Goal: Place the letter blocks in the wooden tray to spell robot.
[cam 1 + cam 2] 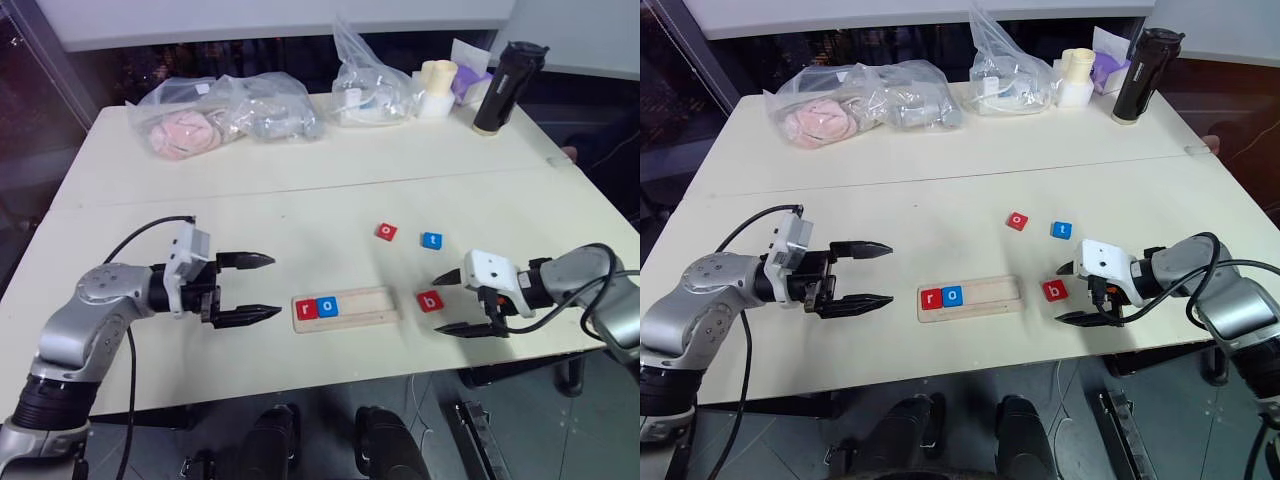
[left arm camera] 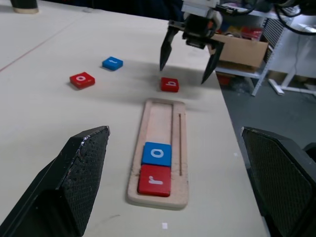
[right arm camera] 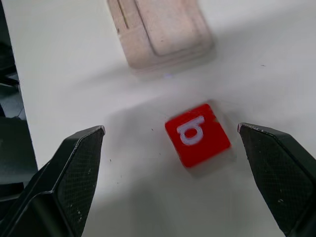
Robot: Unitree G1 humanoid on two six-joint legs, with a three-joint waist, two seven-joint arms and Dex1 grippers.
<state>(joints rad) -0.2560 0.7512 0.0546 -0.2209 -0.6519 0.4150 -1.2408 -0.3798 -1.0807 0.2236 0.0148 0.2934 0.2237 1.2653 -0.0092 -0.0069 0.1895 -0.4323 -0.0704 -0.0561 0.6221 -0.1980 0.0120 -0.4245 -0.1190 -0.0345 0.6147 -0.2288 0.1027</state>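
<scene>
Right claw wide open – empty – red b block between fingers

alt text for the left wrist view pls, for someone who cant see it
A long wooden tray on a pale table holds a red r block and a blue o block at its near end. Beyond it lie a red b block, a red o block and a blue t block, with the right gripper open above the b.

Wooden tray: red r, blue o seated; red b, red o, blue t loose.
</scene>
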